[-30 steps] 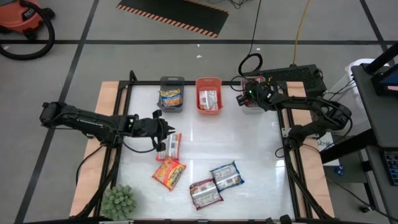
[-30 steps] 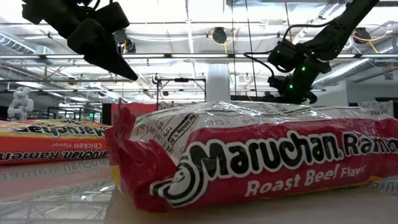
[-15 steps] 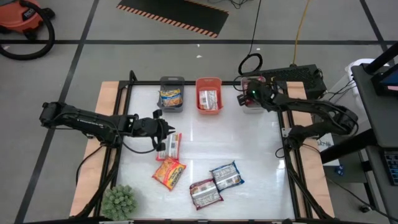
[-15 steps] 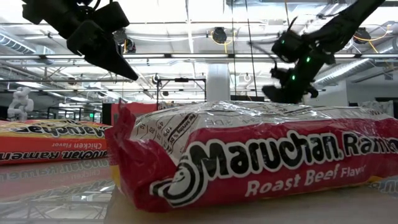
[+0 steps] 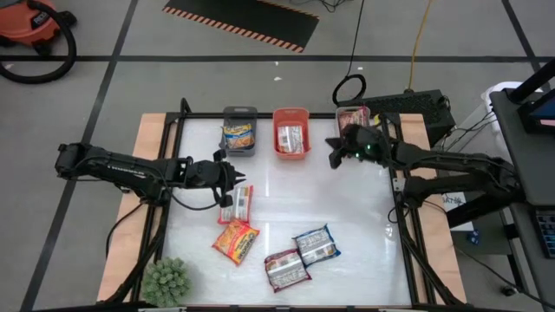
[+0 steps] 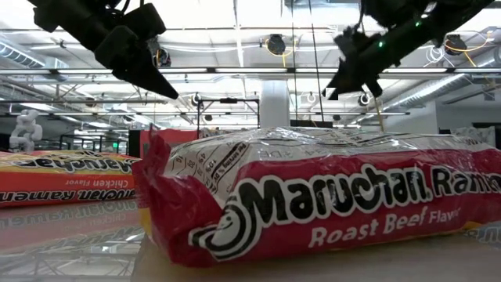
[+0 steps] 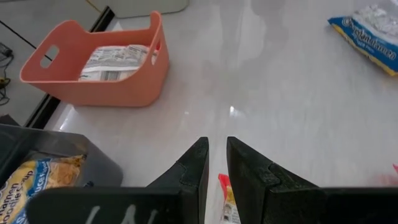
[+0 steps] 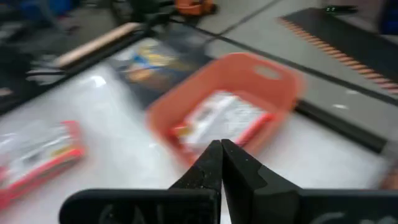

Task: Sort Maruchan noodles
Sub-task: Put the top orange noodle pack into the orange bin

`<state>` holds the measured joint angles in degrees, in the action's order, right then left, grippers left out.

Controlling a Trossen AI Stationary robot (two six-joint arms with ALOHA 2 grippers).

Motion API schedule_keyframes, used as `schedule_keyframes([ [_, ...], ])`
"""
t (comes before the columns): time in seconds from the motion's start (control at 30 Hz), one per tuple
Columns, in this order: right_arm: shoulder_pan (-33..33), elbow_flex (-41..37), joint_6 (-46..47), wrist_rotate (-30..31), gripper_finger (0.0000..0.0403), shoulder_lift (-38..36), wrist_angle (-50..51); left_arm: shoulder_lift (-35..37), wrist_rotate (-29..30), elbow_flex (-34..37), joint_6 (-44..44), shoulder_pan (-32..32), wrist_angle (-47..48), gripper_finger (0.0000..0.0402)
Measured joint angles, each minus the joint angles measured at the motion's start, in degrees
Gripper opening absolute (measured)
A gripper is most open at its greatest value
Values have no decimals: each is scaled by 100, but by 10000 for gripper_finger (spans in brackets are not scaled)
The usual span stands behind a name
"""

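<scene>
Four Maruchan noodle packets lie flat on the white table: a red-silver one [image 5: 236, 204], an orange-yellow one [image 5: 236, 241], a blue one [image 5: 316, 245] and a red one [image 5: 286, 269], which fills the low view [image 6: 313, 204]. Others lie in the grey bin [image 5: 239, 113] and the orange bin [image 5: 291, 113]. My left gripper [image 5: 243, 182] hangs above the red-silver packet's far end. It is open by a narrow gap [image 7: 216, 146] with nothing between the fingers. My right gripper [image 5: 333, 159] is shut [image 8: 221, 152] and empty. It hangs in the air just right of the orange bin.
A third, pale bin [image 5: 353, 113] stands at the far right of the row along the far edge. A green plant [image 5: 165, 279] sits at the near left corner. Bare table lies between the bins and the packets in the middle.
My right gripper has drawn back from the pale far-right bin. It has gone toward the table's left and near side, has risen, and has tipped from pointing steeply down to a shallower slant. It has stayed shut.
</scene>
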<state>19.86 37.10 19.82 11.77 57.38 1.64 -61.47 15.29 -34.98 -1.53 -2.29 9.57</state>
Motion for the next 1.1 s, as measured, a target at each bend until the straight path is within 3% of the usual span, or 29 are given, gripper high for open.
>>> schedule_keyframes([
  [0.27,-1343,0,583,0,0,98,-199,2,-232,0,312,-23,-36,65],
  [0.43,-1935,0,478,27,0,231,-544,2,-240,0,551,-144,-35,65],
  [0.73,-2372,0,458,37,0,553,-788,2,-142,0,1478,-605,401,65],
  [1.1,-2560,0,357,38,0,633,-788,0,10,0,3916,-2021,1686,94],
])
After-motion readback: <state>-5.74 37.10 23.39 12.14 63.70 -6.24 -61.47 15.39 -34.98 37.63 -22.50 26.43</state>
